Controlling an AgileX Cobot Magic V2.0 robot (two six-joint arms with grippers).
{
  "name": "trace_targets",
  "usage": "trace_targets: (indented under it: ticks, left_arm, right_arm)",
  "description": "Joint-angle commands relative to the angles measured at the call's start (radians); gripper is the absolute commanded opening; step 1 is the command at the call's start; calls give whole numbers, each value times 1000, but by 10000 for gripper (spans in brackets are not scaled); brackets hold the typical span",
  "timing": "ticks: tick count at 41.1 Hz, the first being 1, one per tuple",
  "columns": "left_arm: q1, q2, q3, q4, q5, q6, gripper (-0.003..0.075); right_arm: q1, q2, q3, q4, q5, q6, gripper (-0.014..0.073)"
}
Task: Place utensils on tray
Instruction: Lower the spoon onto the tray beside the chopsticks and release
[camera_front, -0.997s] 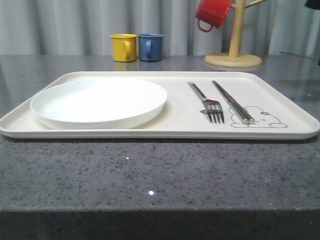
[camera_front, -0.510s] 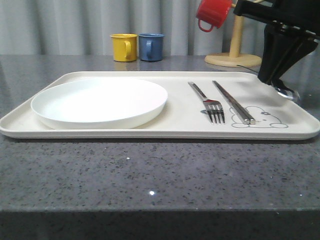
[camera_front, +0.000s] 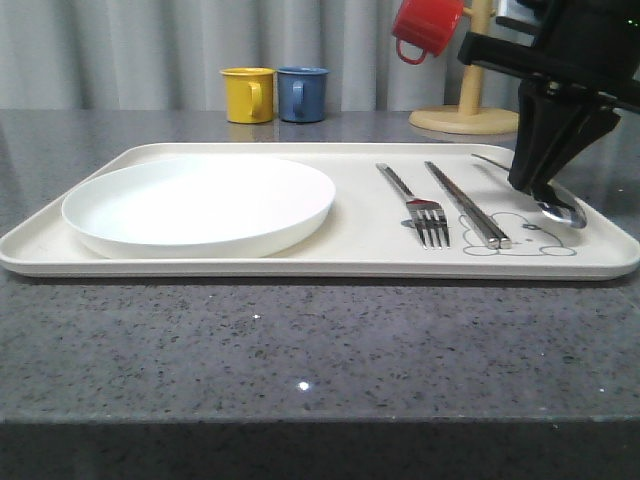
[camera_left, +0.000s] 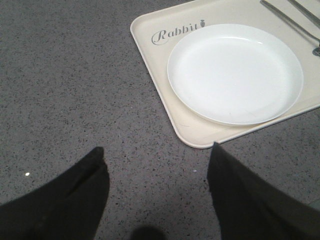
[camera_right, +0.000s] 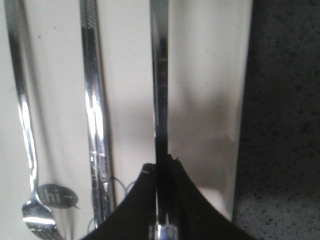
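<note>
Over the flat cream tray (camera_front: 300, 262), right tool (camera_front: 540, 190) grips shiny slim spoon (camera_front: 560, 208).

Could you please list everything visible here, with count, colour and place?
tray: 1, cream, on the table
plate: 1, white, left part of tray
fork: 1, silver, on tray right of plate
chopsticks: 1 pair, silver, on tray right of fork
spoon: 1, silver, in the right gripper over the tray's right end
mugs: yellow and blue behind tray; red on the wooden stand
table: 1, grey speckled
left gripper: black, open, above table beside tray
right gripper: black, shut on spoon
</note>
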Motion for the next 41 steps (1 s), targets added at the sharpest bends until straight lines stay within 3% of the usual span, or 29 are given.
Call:
trace_targets:
  ticks: [1,7,10,25,30,41]
  left_arm:
    - [-7,2,-24,-4,-69,-9,422]
    - [-7,2,-24,-4,-69,-9,422]
    - [-7,2,-24,-4,-69,-9,422]
    - [-7,2,-24,-4,-69,-9,422]
    - [-7,2,-24,-4,-69,-9,422]
    - [-7,2,-24,-4,-69,-9,422]
  right_arm:
    - [0,-37,-21,2,0,-2,40]
    - [0,-37,-21,2,1,-3,242]
    - [0,-46,-24,2,-5,-18,302]
    - [58,-310,0,-38,40,-294,308]
    - [105,-442,72,-100,36,-301,308]
    - [158,-713,250,-107,9,-299,308]
